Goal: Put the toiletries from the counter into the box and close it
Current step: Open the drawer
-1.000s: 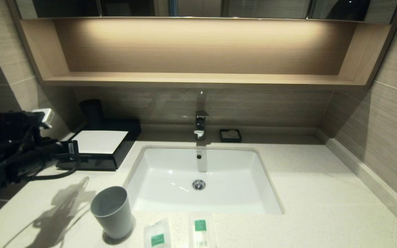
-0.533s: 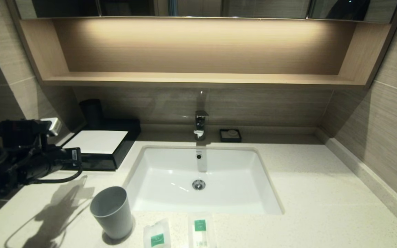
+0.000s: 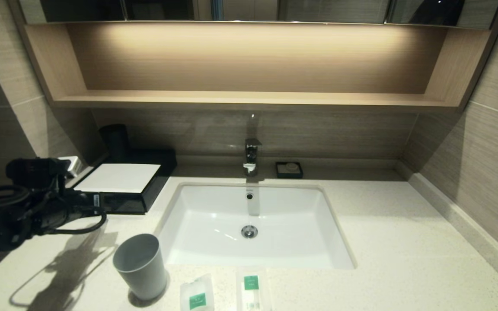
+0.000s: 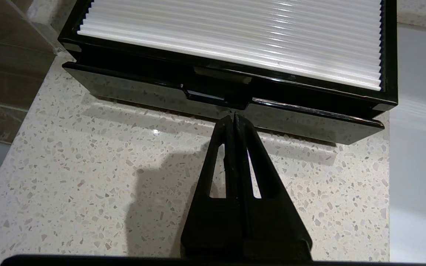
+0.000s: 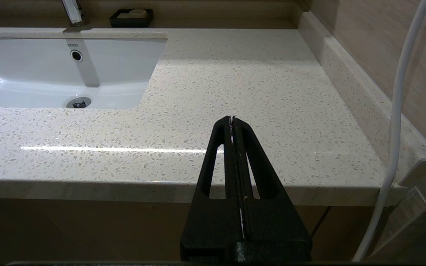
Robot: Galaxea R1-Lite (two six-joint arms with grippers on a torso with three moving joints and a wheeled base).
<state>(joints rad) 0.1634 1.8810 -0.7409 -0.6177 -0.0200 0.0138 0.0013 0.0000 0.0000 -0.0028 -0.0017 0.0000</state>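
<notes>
The black box [image 3: 145, 190] with a white top panel sits closed at the back left of the cream speckled counter [image 3: 383, 242]. In the left wrist view the box [image 4: 235, 40] fills the far side, with its front catch [image 4: 205, 96] just beyond my fingertips. My left gripper [image 3: 98, 201] [image 4: 234, 117] is shut and empty, low over the counter, right at the catch. Two translucent sachets with green labels [image 3: 197, 297] [image 3: 252, 290] lie at the counter's front edge. My right gripper [image 5: 232, 119] is shut and empty, parked before the counter's right front edge, out of the head view.
A grey plastic cup [image 3: 141, 264] stands left of the sachets. The white sink [image 3: 253, 224] with a tap [image 3: 251, 157] is in the middle. A small black soap dish [image 3: 288, 169] sits behind it. A dark cylinder [image 3: 115, 140] stands behind the box. A white cable [image 5: 394, 122] hangs near the right wall.
My left gripper has come down and a little to the right, from level with the box's top to low in front of its front face. The box, cup and sachets have not moved.
</notes>
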